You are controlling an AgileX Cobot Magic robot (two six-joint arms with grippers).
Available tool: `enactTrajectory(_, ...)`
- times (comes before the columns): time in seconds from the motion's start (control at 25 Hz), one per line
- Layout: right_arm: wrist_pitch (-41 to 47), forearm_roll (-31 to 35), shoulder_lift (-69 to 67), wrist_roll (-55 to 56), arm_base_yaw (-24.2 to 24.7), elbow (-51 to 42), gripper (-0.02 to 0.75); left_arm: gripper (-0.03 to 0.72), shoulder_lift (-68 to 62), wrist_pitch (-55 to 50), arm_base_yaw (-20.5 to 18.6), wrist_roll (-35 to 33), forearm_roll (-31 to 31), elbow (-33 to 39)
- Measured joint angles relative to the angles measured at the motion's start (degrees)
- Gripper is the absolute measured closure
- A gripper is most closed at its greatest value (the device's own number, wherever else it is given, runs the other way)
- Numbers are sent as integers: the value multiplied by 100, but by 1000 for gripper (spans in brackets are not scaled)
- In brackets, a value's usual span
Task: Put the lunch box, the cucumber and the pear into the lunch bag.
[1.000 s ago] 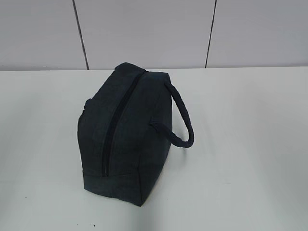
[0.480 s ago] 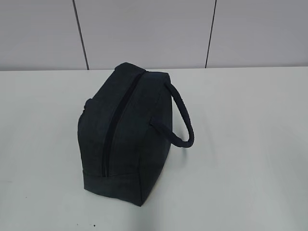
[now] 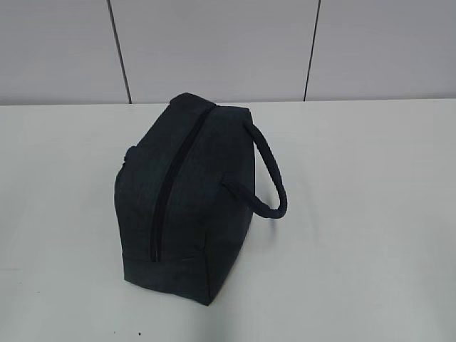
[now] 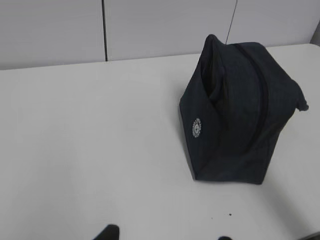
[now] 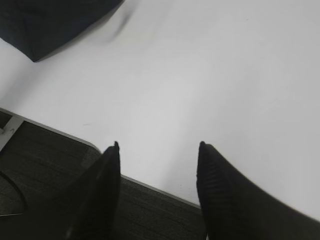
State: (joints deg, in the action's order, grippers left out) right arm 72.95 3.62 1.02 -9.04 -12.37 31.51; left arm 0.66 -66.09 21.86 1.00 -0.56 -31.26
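While the exterior view showed only the bag [image 3: 182, 203] standing zipped on the white table [image 3: 370, 214], its handle [image 3: 269, 178] looping to the right, neither arm appeared there. From the left wrist, the bag's end panel faced the camera with a small round white logo [image 4: 197, 127], a detail hidden from the exterior; just the tips of the left fingers [image 4: 109, 232] poked up at the bottom edge, spread apart and empty. The right wrist view caught the right fingers [image 5: 107, 185] spread wide over the table's near edge, holding nothing, with a corner of the bag at top left and dark floor [image 5: 40, 165] below.
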Motion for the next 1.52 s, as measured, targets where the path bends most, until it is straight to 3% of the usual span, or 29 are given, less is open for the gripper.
enactTrajectory(0.32, -599, -85, 11, 0, 0, -266, 341, 326, 0, 243, 0, -19, 93, 144)
enactTrajectory(1.0, -647, -97, 11, -11, 0, -286, 342, 343, 0, 250, -32, -25, 99, 144)
enactTrajectory(1.2, -647, -97, 11, -11, 55, -286, 342, 378, 0, 256, -840, -25, 99, 144)
enactTrajectory(1.36, -651, -97, 11, -11, 439, -286, 342, 402, 0, 262, -1617, -25, 104, 144)
enactTrajectory(1.52, -660, -97, 11, -11, 774, -286, 342, 409, 18, 262, -1995, -25, 104, 144)
